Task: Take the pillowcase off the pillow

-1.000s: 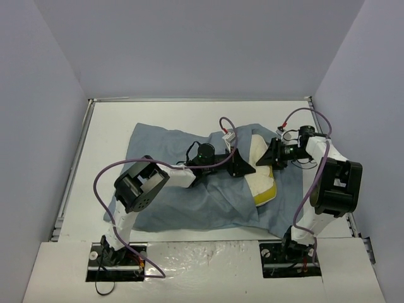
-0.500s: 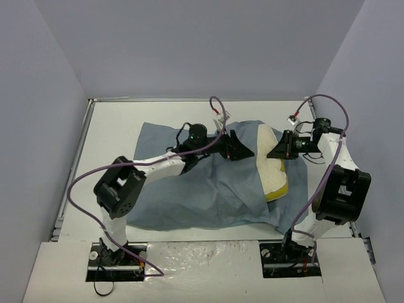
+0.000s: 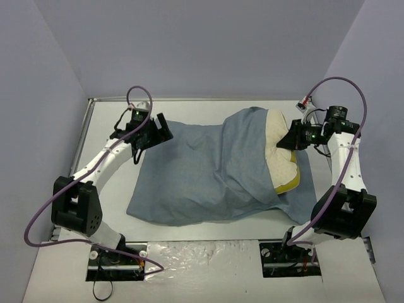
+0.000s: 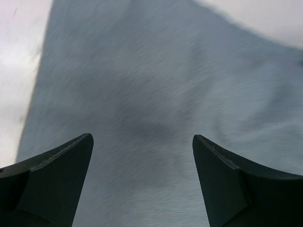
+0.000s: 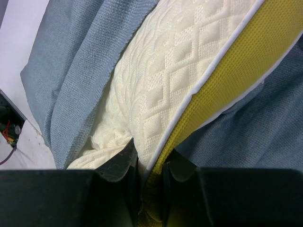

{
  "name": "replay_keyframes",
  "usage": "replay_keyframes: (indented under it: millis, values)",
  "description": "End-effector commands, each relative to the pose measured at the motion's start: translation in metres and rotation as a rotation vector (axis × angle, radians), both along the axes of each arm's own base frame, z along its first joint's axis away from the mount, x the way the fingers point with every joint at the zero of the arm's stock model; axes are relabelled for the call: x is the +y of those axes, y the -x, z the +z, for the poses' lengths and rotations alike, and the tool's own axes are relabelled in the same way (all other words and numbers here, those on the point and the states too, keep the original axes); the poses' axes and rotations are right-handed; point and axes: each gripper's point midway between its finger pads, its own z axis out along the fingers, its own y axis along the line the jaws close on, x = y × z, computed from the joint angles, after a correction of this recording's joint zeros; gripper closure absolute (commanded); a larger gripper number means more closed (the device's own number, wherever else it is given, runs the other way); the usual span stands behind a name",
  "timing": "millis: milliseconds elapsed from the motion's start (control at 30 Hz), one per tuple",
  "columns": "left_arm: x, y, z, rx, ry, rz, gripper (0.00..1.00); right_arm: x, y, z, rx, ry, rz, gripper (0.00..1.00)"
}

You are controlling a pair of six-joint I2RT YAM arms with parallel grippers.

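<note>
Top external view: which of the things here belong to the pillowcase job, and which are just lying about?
Part of the job:
- pillowcase, still covering most of the pillow
- pillow, its right end sticking out
- right gripper, pinching the pillow's edge
- left gripper, open over the pillowcase's far-left end

Not part of it:
- table
- purple cables on the arms
No loose items are visible.

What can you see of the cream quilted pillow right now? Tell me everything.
The cream quilted pillow looks plump. Its knit-like face is embossed with diamond shapes and edged with white piping, and it has a brighter yellow, mesh-like side band. Only its right end shows, poking out of the open mouth of the blue-grey fabric pillowcase, which covers the rest and lies over and under it. The right gripper is shut on the exposed edge, pinching cream fabric beside the piping.
</note>
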Motion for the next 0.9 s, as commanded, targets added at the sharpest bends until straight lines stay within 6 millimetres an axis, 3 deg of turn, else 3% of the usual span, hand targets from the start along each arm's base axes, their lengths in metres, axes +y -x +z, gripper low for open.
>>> replay_keyframes:
  millis: [0, 67, 167, 267, 300, 367, 400, 533, 667, 700, 733, 867]
  values:
    - [0.052, 0.039, -0.055, 0.197, -0.161, 0.188, 0.15, -0.009, -0.011, 0.036, -0.139, 0.045, -0.001, 1.00]
    - [0.061, 0.036, -0.067, 0.194, -0.131, 0.202, 0.15, -0.011, -0.010, 0.037, -0.141, 0.049, -0.006, 1.00]
    - [0.054, 0.031, -0.080, 0.214, -0.063, 0.140, 0.12, -0.010, -0.009, 0.035, -0.138, 0.052, -0.007, 1.00]
    - [0.025, 0.029, -0.095, 0.234, 0.058, 0.000, 0.12, -0.011, -0.008, 0.033, -0.132, 0.050, -0.009, 1.00]
    - [0.006, 0.034, -0.094, 0.239, 0.153, -0.090, 0.12, -0.011, -0.008, 0.031, -0.126, 0.046, -0.006, 1.00]
    - [-0.017, 0.019, -0.090, 0.151, 0.283, -0.167, 0.12, -0.011, -0.008, 0.029, -0.120, 0.040, -0.006, 1.00]
    - [-0.028, 0.028, -0.093, 0.176, 0.359, -0.211, 0.13, -0.010, -0.008, 0.027, -0.115, 0.033, -0.003, 1.00]
    - [-0.040, 0.024, -0.092, 0.138, 0.433, -0.261, 0.18, -0.011, -0.007, 0.022, -0.102, 0.033, -0.003, 1.00]
    - [-0.041, 0.023, -0.089, 0.142, 0.447, -0.262, 0.49, -0.010, -0.006, 0.019, -0.099, 0.031, 0.000, 1.00]
    - [-0.041, 0.023, -0.089, 0.147, 0.452, -0.258, 0.65, -0.010, -0.006, 0.019, -0.097, 0.029, 0.000, 1.00]
    - [-0.038, 0.022, -0.090, 0.149, 0.449, -0.245, 0.76, -0.011, -0.007, 0.020, -0.098, 0.029, -0.002, 1.00]
    - [-0.021, 0.018, -0.086, 0.149, 0.405, -0.185, 0.95, -0.014, -0.008, 0.023, -0.109, 0.045, -0.012, 1.00]
